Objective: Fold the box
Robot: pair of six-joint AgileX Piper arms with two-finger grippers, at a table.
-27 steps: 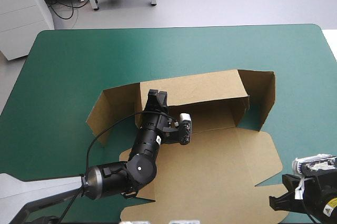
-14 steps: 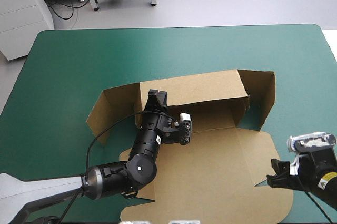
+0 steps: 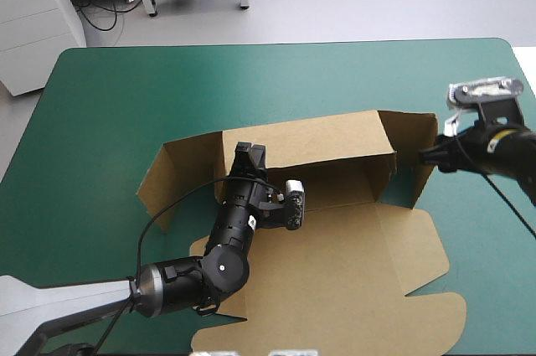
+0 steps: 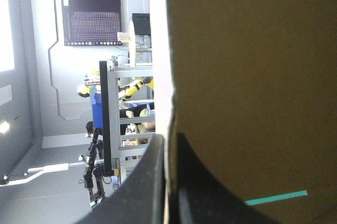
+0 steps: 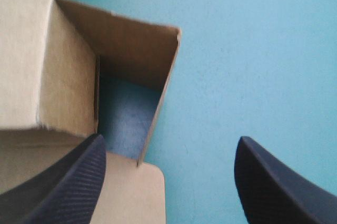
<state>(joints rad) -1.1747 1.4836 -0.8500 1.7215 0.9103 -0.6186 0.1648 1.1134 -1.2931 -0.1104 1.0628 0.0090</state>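
The brown box (image 3: 335, 264) lies in the middle of the teal-green cover, its lid flat toward the near edge. The back wall (image 3: 318, 142) and both side flaps stand raised. My left gripper (image 3: 249, 153) is shut on the back wall's top edge near the left flap. In the left wrist view the board (image 4: 253, 76) passes between that gripper's (image 4: 168, 142) fingers. My right gripper (image 3: 429, 156) hovers open at the outer side of the right flap (image 3: 412, 142). The right wrist view shows the flap's edge (image 5: 158, 113) ahead, nearer one finger (image 5: 68, 182), with nothing between the fingers of the gripper (image 5: 171, 140).
The left flap (image 3: 163, 184) leans outward on the box's left. Bare teal-green cover (image 3: 167, 88) stretches beyond the box to the far edge. The table's right edge (image 3: 523, 79) runs close behind the right arm.
The right arm has swung from the table's near right corner to beside the box's right flap, and its fingers have opened. The left arm and the box have not moved.
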